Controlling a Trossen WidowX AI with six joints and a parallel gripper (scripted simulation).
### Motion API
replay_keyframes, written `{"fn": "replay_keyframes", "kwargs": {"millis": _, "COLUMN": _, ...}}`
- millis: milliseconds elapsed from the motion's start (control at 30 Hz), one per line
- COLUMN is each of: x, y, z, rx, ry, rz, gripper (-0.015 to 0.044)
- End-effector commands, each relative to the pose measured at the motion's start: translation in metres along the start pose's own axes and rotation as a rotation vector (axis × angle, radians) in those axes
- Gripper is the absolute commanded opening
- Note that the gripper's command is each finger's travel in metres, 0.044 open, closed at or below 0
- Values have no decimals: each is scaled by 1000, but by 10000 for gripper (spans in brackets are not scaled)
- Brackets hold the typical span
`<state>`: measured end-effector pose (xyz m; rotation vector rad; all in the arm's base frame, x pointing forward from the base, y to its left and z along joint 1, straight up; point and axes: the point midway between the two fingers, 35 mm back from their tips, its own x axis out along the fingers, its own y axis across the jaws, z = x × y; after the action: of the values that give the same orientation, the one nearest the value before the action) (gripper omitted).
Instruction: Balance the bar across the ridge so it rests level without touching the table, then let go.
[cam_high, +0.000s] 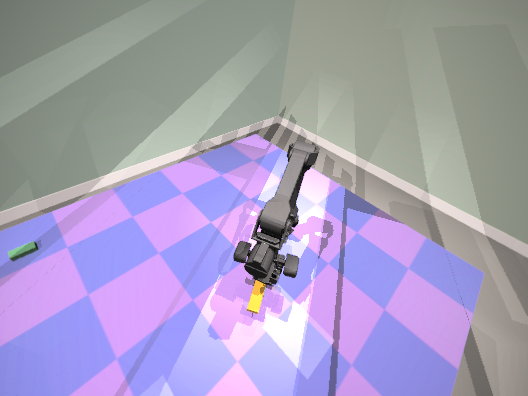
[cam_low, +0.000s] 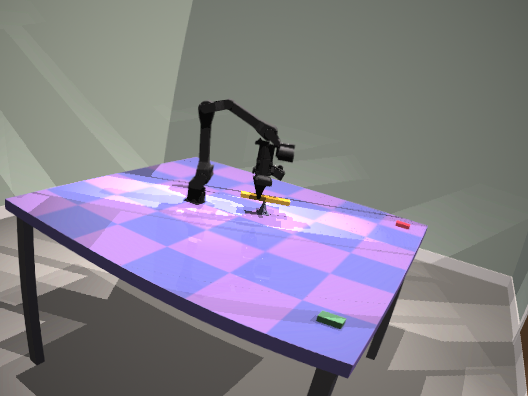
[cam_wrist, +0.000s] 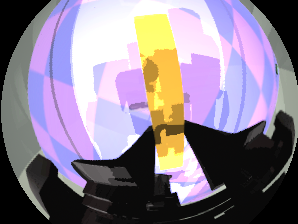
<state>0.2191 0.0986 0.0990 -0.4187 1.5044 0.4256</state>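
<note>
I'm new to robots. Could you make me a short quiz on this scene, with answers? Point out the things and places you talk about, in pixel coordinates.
1. True or false: the fingers (cam_low: 259, 197) are shut on the yellow bar (cam_high: 256, 299) (cam_low: 276, 200) (cam_wrist: 172, 90).

2. Which block lies nearer the table's (cam_low: 225, 320) near edge in the exterior view?
A) the red block (cam_low: 402, 225)
B) the green block (cam_high: 23, 250) (cam_low: 331, 319)

3. Fill in the blank: the small dark ridge (cam_low: 263, 208) stands ____ the bar.

Key: 1. true; 2. B; 3. below
</note>
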Motion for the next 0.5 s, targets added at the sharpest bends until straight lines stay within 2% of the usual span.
{"fn": "replay_keyframes", "kwargs": {"millis": 0, "x": 1, "y": 0, "z": 0, "rx": -1, "ry": 0, "rz": -1, "gripper": 0}}
{"fn": "replay_keyframes", "kwargs": {"millis": 467, "x": 2, "y": 0, "z": 0, "rx": -1, "ry": 0, "rz": -1, "gripper": 0}}
